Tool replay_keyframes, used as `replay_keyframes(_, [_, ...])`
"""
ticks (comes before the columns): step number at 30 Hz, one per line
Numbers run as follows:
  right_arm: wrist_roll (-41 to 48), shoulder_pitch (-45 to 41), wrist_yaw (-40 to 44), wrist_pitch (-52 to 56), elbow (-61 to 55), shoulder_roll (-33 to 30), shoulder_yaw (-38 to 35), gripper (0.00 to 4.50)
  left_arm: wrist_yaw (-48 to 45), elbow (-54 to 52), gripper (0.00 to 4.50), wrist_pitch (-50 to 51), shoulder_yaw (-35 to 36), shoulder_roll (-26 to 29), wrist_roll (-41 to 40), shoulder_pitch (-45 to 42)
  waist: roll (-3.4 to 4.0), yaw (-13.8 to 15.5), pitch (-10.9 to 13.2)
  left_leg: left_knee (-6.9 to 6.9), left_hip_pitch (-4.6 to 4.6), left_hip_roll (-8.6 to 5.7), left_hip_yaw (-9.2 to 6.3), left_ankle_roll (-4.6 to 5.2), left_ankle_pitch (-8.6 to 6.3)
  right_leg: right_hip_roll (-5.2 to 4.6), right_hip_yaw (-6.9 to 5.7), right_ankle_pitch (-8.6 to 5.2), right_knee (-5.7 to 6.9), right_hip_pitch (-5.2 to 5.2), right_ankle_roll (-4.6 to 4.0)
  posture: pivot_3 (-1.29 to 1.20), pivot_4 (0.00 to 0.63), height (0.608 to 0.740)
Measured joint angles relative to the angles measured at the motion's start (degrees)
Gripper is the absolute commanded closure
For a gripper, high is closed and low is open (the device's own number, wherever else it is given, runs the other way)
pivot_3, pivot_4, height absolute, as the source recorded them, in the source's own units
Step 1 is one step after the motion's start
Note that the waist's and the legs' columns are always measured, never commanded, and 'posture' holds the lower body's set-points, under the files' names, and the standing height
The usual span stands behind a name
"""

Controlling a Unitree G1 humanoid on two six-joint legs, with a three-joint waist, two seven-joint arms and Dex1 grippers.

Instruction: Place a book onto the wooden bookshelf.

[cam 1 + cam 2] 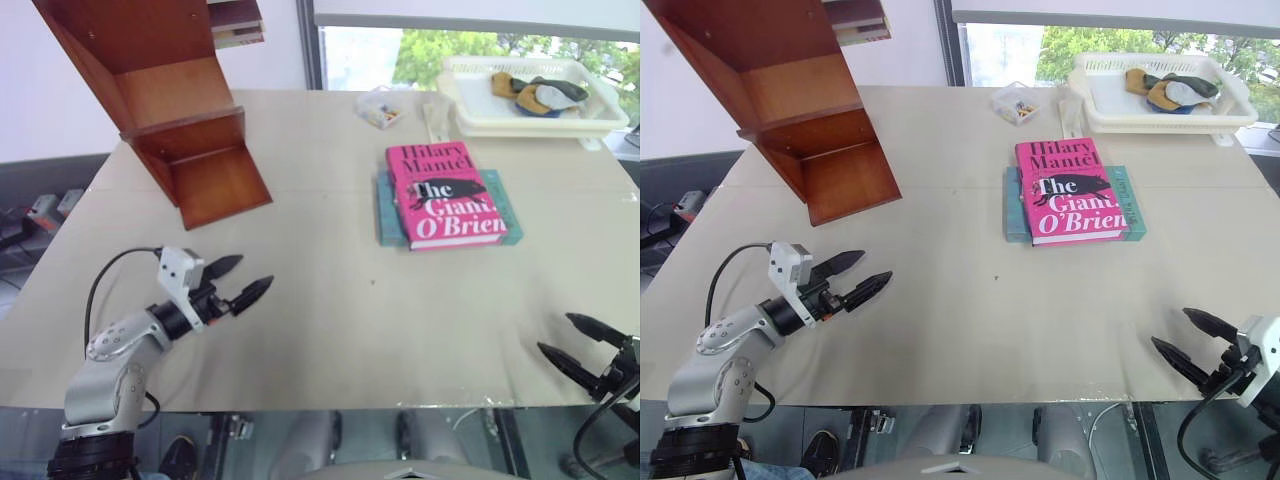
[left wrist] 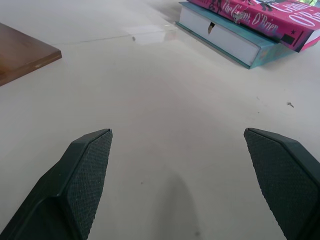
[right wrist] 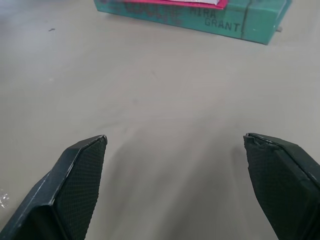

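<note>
Pink book lies atop a teal book mid-table, well right of the wooden bookshelf, left gripper and right gripper both spread wide, empty, above the table near its front edge

Silver-grey jointed left arm with rounded casings, a black cable looping from the wrist, and a white boxy camera block. 2 tapered black fingers per gripper, inner pads finely cross-hatched.

Teal book, white tray
</note>
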Motion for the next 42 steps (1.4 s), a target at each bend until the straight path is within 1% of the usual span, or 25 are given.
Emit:
replay_keyframes(7, [0.2,0.0,-1.2,0.0,-1.2,0.6,0.0,0.00,-0.5,1.3,0.05,0.6,-0.9,-0.5,-0.8,-2.5,0.00,0.0,0.0,0.01,0.02,0.00,0.00,0.00,0.00,0.01,0.01,0.00,0.06,0.00,0.00,0.00,0.150,0.740])
replay_keyframes(11, [1.4,-0.9,-1.8,0.1,-2.0,0.6,-0.2,0.00,-0.7,1.6,0.05,11.6,-0.5,0.8,-8.5,-5.5,-0.01,-0.1,0.0,0.09,0.04,0.00,0.01,0.00,0.00,0.02,0.02,0.00,0.19,0.00,0.00,0.00,0.150,0.740])
replay_keyframes(14, [1.3,-2.0,-2.0,0.2,-1.8,0.4,-0.2,0.00,-1.2,1.6,0.05,14.0,-0.4,1.7,-10.1,-6.5,-0.02,-0.1,0.0,0.10,0.06,0.00,0.02,0.00,0.01,0.05,0.03,0.00,0.22,0.00,0.00,0.00,0.150,0.740])
replay_keyframes(18, [1.2,-8.2,-3.1,0.3,0.3,-1.1,-0.1,0.00,-3.9,1.6,0.05,15.2,-0.4,2.7,-12.5,-10.1,-0.02,-0.2,0.0,0.14,0.13,-0.01,0.10,-0.08,0.06,0.08,0.12,0.00,0.31,0.01,0.00,0.00,0.150,0.740])
replay_keyframes(20, [1.0,-10.3,-3.7,0.3,1.0,-2.0,-0.2,0.00,-5.5,1.5,0.05,15.0,-0.4,3.5,-12.9,-10.5,-0.02,-0.2,0.0,0.13,0.16,0.00,0.14,-0.09,0.07,0.11,0.15,0.00,0.33,0.00,-0.01,0.00,0.150,0.740])
replay_keyframes(22, [-0.6,-15.3,-7.0,2.0,4.7,-3.9,-0.1,0.00,-8.8,1.9,0.05,14.3,-0.9,5.2,-12.7,-11.1,-0.04,-0.4,0.0,0.13,0.15,0.02,0.19,-0.25,0.16,0.15,0.20,0.00,0.34,-0.03,-0.01,0.00,0.150,0.740])
replay_keyframes(25, [-2.3,-24.2,-11.4,3.9,10.9,-6.0,0.1,0.00,-11.4,4.6,0.05,11.6,-1.0,6.5,-11.0,-14.9,-0.05,-0.3,0.0,0.14,0.18,0.01,0.27,-0.25,0.18,0.20,0.24,0.02,0.34,-0.03,-0.04,0.00,0.150,0.740])
replay_keyframes(26, [-3.0,-28.4,-12.7,4.3,13.7,-6.7,0.7,0.00,-11.8,6.2,0.05,10.8,-1.2,6.7,-10.1,-16.9,-0.04,-0.3,0.0,0.14,0.18,0.01,0.29,-0.24,0.18,0.26,0.24,0.03,0.35,-0.03,-0.06,0.00,0.150,0.740])
replay_keyframes(27, [-3.5,-30.7,-13.4,4.4,15.2,-7.1,1.2,0.00,-12.1,7.0,0.05,10.2,-1.3,6.8,-9.8,-17.9,-0.05,-0.3,0.0,0.14,0.17,0.01,0.30,-0.24,0.18,0.39,0.23,0.04,0.35,-0.04,-0.06,0.00,0.150,0.740])
replay_keyframes(30, [-7.6,-41.8,-16.5,2.7,24.9,-7.0,4.8,0.00,-14.6,9.7,0.05,8.0,-3.1,6.8,-8.4,-19.8,-0.08,-0.9,0.0,0.12,0.16,0.04,0.42,-0.33,0.23,0.52,0.38,0.04,0.34,-0.07,-0.06,0.00,0.150,0.740])
replay_keyframes(33, [-14.8,-52.3,-22.2,-0.2,36.9,-5.8,10.4,0.00,-17.4,11.9,0.05,5.2,-4.8,6.5,-6.8,-21.6,-0.14,-1.5,0.0,0.12,0.13,0.05,0.46,-0.35,0.24,0.55,0.44,0.04,0.33,-0.12,-0.06,0.00,0.150,0.740])
replay_keyframes(38, [-22.8,-63.8,-28.6,-6.3,53.9,-1.0,16.9,0.00,-19.4,13.9,0.05,1.8,-5.3,6.2,-5.8,-24.4,-0.14,-2.0,0.0,0.05,0.02,0.07,0.53,-0.36,0.25,0.58,0.59,0.04,0.29,-0.30,-0.06,0.00,0.150,0.740])
replay_keyframes(42, [-26.9,-70.5,-32.0,-9.4,63.3,1.1,19.7,0.00,-19.5,14.0,0.05,1.0,-5.1,6.3,-5.4,-24.2,-0.15,-2.4,0.0,0.05,-0.05,0.06,0.62,-0.35,0.24,0.58,0.71,0.04,0.34,-0.46,-0.05,0.00,0.150,0.740])
